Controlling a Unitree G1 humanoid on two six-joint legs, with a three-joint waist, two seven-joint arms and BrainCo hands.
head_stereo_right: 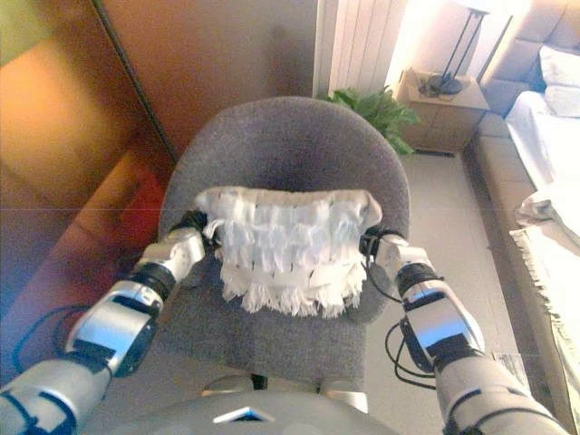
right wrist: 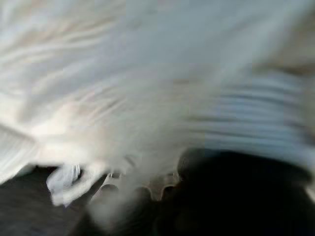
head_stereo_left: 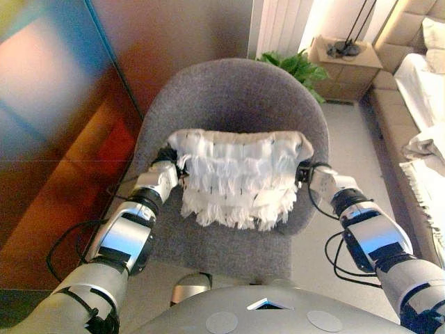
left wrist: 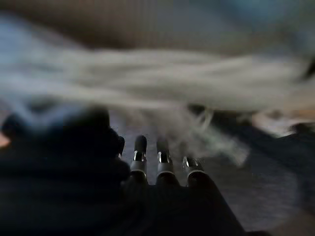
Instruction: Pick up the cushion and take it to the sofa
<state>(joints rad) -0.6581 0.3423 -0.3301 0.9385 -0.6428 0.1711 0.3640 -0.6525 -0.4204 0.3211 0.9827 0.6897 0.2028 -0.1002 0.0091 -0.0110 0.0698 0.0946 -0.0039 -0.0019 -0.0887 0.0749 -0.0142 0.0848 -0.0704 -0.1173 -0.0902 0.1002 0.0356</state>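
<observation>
While cushion [head_stereo_left: 236,177] sits between both hands, grey chair [head_stereo_left: 229,97] backs it.

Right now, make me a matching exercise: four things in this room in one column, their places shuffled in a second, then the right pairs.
Things:
1. cushion
2. plant
3. lamp base
4. left hand

Places:
A. on the wooden side table
B. behind the chair, by the wall
C. over the chair's seat, between the two hands
D. at the cushion's left edge

Pairs: 1-C, 2-B, 3-A, 4-D

The right hand sits at the cushion's other edge.
</observation>
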